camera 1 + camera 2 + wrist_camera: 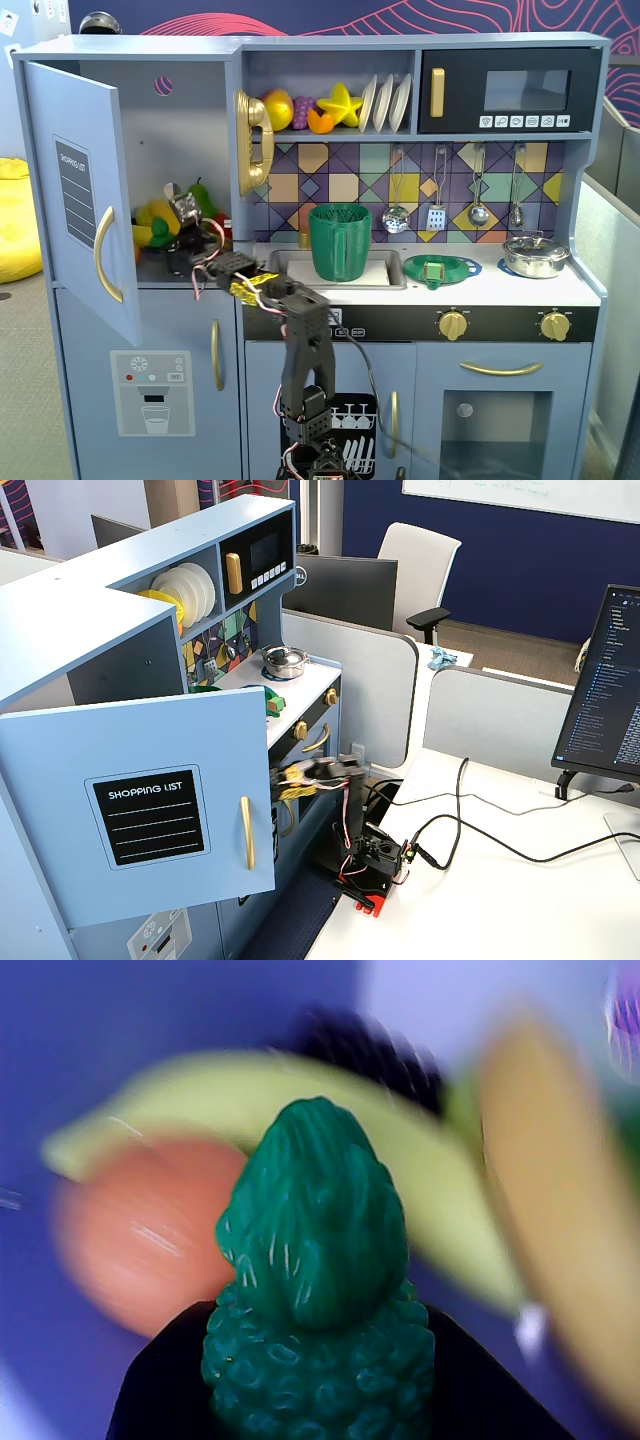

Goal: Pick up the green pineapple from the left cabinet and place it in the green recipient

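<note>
Wrist view: green pineapple (320, 1300), bumpy plastic body with a ridged leafy crown, clamped between the dark fingers (165, 1385) of the pincer (320, 1400). Blurred behind it: a pale yellow-green banana (420, 1170) and a smooth orange fruit (140, 1230).

Fixed view: pincer (183, 212) reaches into the left cabinet (190, 130), door open, among yellow and green toy fruit. Green recipient (340, 242), a ribbed, handled cup, stands upright in the sink (385, 272); I cannot tell what it holds.
</note>
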